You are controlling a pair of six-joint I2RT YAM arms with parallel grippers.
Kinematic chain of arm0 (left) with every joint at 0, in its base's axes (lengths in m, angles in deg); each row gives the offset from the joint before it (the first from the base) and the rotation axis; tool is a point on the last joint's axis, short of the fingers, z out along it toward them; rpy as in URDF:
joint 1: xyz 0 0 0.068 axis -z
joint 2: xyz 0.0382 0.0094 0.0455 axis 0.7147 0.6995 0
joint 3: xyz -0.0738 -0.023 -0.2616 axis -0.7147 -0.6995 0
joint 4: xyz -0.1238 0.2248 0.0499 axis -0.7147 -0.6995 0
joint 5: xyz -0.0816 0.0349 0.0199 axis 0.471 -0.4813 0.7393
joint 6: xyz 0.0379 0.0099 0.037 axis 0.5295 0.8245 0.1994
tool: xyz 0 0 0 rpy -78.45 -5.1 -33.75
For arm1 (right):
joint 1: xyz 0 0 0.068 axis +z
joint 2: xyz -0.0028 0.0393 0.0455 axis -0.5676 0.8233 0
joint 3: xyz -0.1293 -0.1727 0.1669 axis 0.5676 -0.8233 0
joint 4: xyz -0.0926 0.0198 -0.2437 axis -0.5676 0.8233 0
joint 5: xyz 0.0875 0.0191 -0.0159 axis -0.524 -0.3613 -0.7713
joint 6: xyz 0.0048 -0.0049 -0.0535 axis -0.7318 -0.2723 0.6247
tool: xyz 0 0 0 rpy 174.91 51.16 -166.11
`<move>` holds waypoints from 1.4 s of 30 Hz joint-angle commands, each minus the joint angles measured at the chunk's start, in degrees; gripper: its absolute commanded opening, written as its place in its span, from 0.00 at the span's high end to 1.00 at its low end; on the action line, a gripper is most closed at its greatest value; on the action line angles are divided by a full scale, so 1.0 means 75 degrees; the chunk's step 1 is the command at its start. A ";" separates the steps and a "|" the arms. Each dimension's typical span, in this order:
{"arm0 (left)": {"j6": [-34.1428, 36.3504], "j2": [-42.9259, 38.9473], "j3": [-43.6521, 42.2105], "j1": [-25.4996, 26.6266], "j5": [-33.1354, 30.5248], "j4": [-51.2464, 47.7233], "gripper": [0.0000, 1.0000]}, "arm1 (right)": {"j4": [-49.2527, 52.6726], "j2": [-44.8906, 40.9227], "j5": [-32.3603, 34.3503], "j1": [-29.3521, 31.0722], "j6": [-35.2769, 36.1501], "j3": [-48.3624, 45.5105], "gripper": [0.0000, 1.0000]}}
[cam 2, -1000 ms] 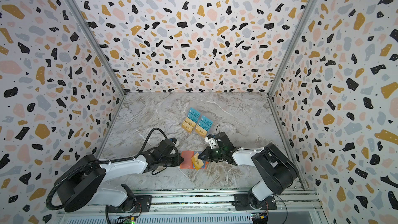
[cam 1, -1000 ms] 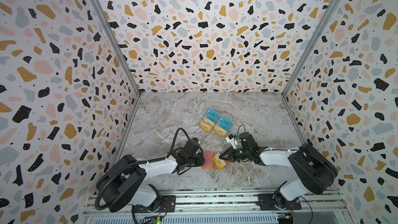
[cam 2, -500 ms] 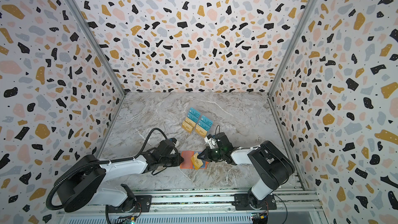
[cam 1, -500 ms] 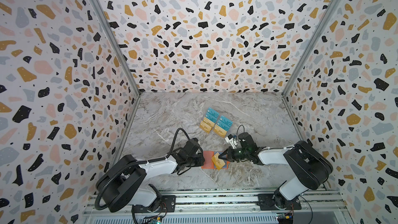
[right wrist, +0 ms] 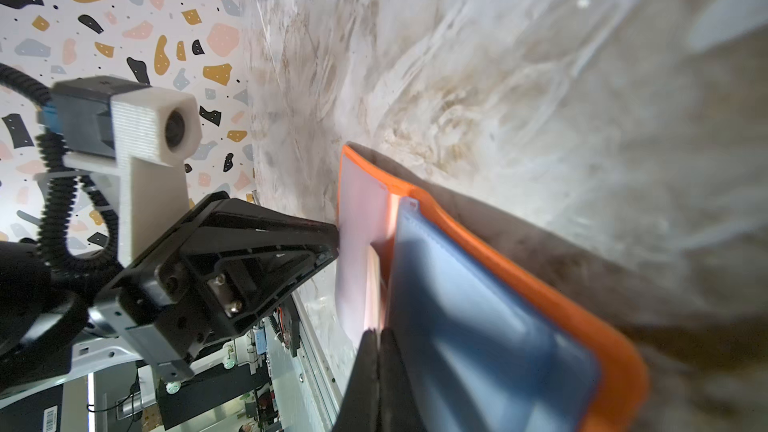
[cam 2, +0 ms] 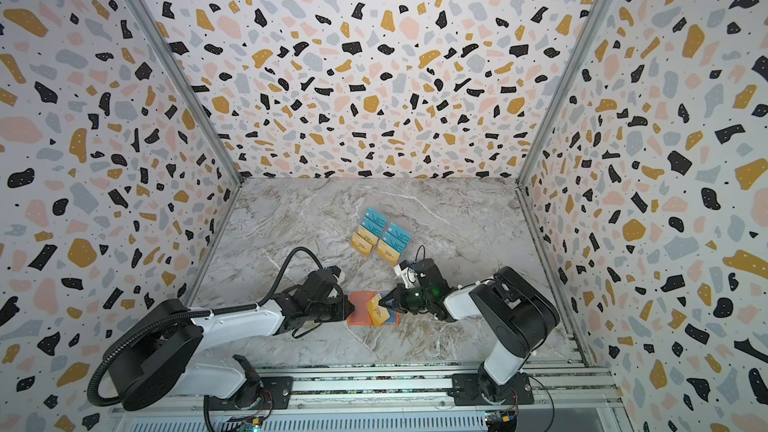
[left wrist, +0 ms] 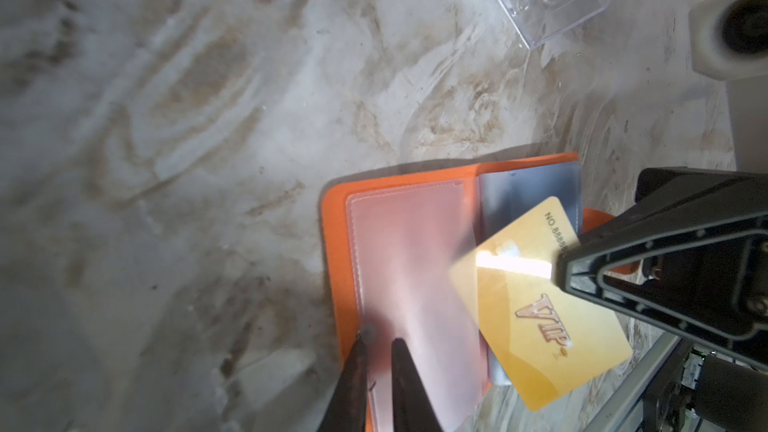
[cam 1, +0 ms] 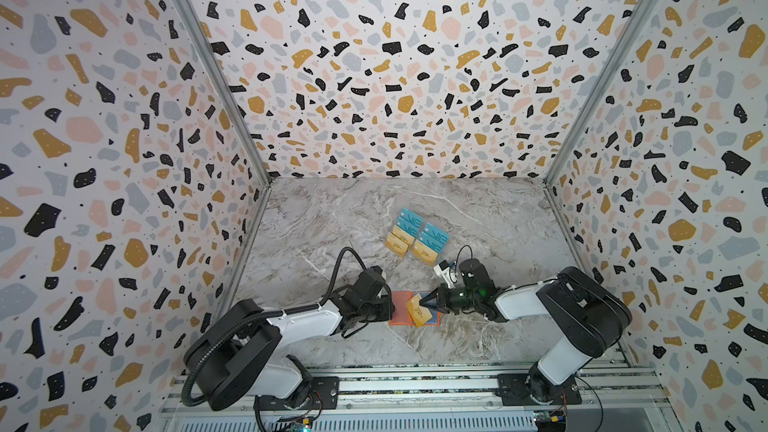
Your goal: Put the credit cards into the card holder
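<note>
The orange card holder (cam 1: 398,308) (cam 2: 358,312) lies open on the marble near the front, clear sleeves up. My left gripper (cam 1: 390,310) (left wrist: 380,344) is slightly open at the holder's left edge, over a pinkish clear sleeve (left wrist: 415,268). My right gripper (cam 1: 424,303) (right wrist: 379,332) is shut on a gold credit card (cam 1: 417,312) (left wrist: 540,317), held tilted over the holder's right half. One corner of the card shows through the clear sleeve, above a blue sleeve (right wrist: 478,326). Several more credit cards (cam 1: 417,236) (cam 2: 380,236), teal and gold, sit behind.
The spare cards rest in a clear acrylic tiered stand (left wrist: 552,2) just behind the right wrist. Terrazzo walls enclose the marble floor on three sides. The metal rail (cam 1: 415,384) with both arm bases runs along the front edge.
The right arm's shoulder and elbow have shifted slightly. Both grippers, the gold card and the holder stay almost where they were.
</note>
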 commanded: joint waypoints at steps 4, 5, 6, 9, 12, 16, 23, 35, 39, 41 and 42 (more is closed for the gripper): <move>-0.0036 -0.0117 -0.0135 -0.0002 0.0068 -0.0028 0.85 | -0.0761 0.0084 0.0391 0.0164 -0.0444 -0.0266 1.00; -0.0042 -0.0117 -0.0146 -0.0006 0.0066 -0.0018 0.85 | -0.0883 0.0099 0.0472 0.0189 -0.0519 -0.0309 1.00; -0.0042 -0.0123 -0.0158 -0.0008 0.0072 -0.0007 0.85 | -0.1031 0.0130 0.0522 0.0211 -0.0600 -0.0344 1.00; -0.0024 -0.0104 -0.0180 -0.0005 0.0085 -0.0024 0.86 | -0.1433 0.0167 0.0700 0.0279 -0.0845 -0.0455 1.00; -0.0024 -0.0095 -0.0195 -0.0008 0.0099 -0.0044 0.87 | -0.1730 0.0180 0.0923 0.0328 -0.1030 -0.0575 1.00; -0.0004 -0.0076 -0.0193 -0.0013 0.0149 -0.0043 0.89 | -0.2019 0.0266 0.1081 0.0398 -0.1162 -0.0658 1.00; 0.0070 -0.0001 -0.0182 -0.0006 0.0182 -0.0043 0.91 | -0.2598 0.0480 0.1453 0.0539 -0.1501 -0.0909 1.00; 0.0117 0.0165 -0.0171 0.0001 0.0205 -0.0107 1.00 | -0.3418 0.0796 0.1761 0.0646 -0.1764 -0.1124 1.00; 0.0117 0.0159 -0.0197 -0.0004 0.0228 -0.0132 1.00 | -0.3803 0.0922 0.1893 0.0646 -0.1945 -0.1242 1.00; 0.0140 0.0177 -0.0193 0.0002 0.0235 -0.0130 1.00 | -0.3934 0.0945 0.1962 0.0646 -0.1989 -0.1269 1.00; 0.0157 0.0177 -0.0196 0.0002 0.0243 -0.0133 1.00 | -0.3959 0.0959 0.1999 0.0646 -0.2016 -0.1281 1.00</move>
